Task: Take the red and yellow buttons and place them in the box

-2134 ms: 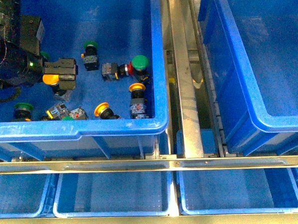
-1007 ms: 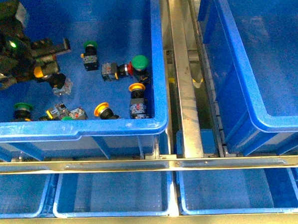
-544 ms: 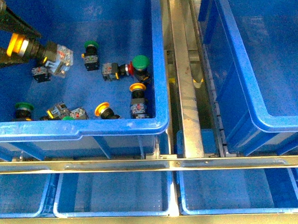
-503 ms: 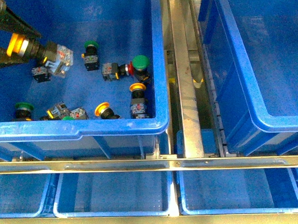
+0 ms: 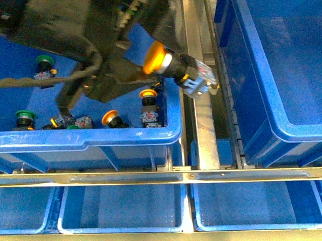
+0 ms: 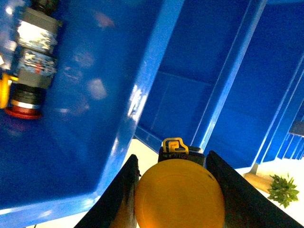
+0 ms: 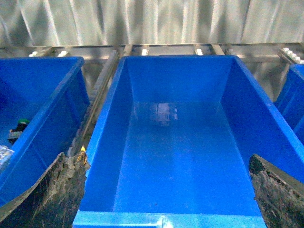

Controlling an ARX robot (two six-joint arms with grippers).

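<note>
A yellow button is being gripped by the left gripper. Its two fingers are being pressed against both sides of the round cap, so the gripper is clamped on the button. In the front view the button is being held in the air, above the right wall of the left bin and the metal rail. Its cap is being pointed to 10 o'clock and its grey body to 4 o'clock. The box is being seen at 3 o'clock from this button, just beside the rail, and the button is not yet inside it. On the floor of the left bin, a second yellow button is being seen at 6 o'clock from the held one, a third yellow button at 7 o'clock, and a green button at 8 o'clock. The right gripper is being held over the box, with its fingers wide apart and nothing gripped between them.
</note>
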